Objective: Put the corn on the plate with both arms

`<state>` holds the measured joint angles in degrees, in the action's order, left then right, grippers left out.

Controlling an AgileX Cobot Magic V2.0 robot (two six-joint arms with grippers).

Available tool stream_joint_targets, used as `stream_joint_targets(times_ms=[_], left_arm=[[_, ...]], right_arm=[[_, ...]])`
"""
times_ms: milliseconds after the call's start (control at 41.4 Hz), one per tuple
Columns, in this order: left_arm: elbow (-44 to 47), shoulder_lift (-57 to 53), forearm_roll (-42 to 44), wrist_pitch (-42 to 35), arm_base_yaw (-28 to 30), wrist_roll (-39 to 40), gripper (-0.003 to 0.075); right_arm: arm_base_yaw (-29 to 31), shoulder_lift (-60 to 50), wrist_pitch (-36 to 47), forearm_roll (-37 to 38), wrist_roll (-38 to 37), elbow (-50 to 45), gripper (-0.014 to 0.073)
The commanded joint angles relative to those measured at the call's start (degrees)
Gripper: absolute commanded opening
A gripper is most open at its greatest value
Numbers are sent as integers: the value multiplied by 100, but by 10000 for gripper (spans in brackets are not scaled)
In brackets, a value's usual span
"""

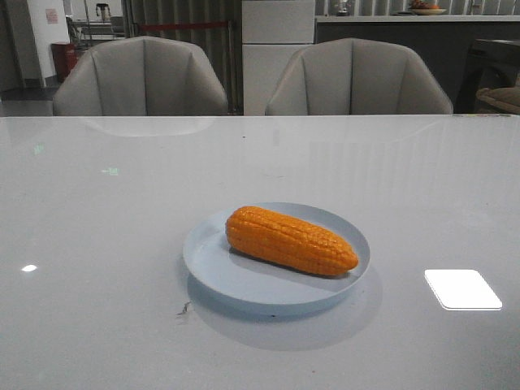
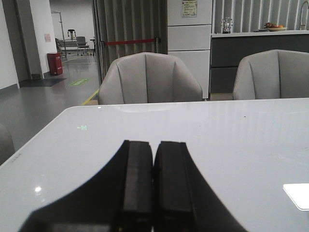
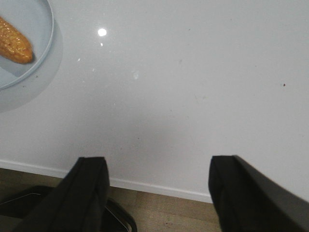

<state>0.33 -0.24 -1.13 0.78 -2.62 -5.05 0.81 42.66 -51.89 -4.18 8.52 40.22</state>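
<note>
The orange corn lies on its side across the pale blue plate in the middle of the white table, thick end to the left. Neither arm shows in the front view. In the right wrist view the corn's tip and part of the plate's rim show far from my right gripper, which is open and empty over the table's near edge. My left gripper is shut with nothing between its fingers and points across the table toward the chairs; the corn and plate are out of its view.
Two grey armchairs stand behind the table's far edge. A bright reflection lies on the table to the right of the plate. The table's near edge and the wooden floor below it show in the right wrist view.
</note>
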Motion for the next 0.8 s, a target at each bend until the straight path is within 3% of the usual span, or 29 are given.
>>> stream_joint_targets(times_ms=[0, 121, 266, 387, 774], left_arm=[[213, -94, -5, -462, -38, 52, 89], [213, -94, -5, -462, -38, 52, 89], [213, -94, -5, -462, -38, 52, 89], [213, -94, -5, -462, -38, 52, 89], [213, -94, -5, -462, -38, 52, 89]], right_arm=[[38, -121, 314, 101, -6, 142, 548], [-6, -427, 286, 62, -6, 142, 447], [-261, -961, 540, 62, -6, 89, 199], [-554, -1424, 1288, 35, -6, -185, 12], [-643, -3272, 5813, -1100, -6, -2683, 35]])
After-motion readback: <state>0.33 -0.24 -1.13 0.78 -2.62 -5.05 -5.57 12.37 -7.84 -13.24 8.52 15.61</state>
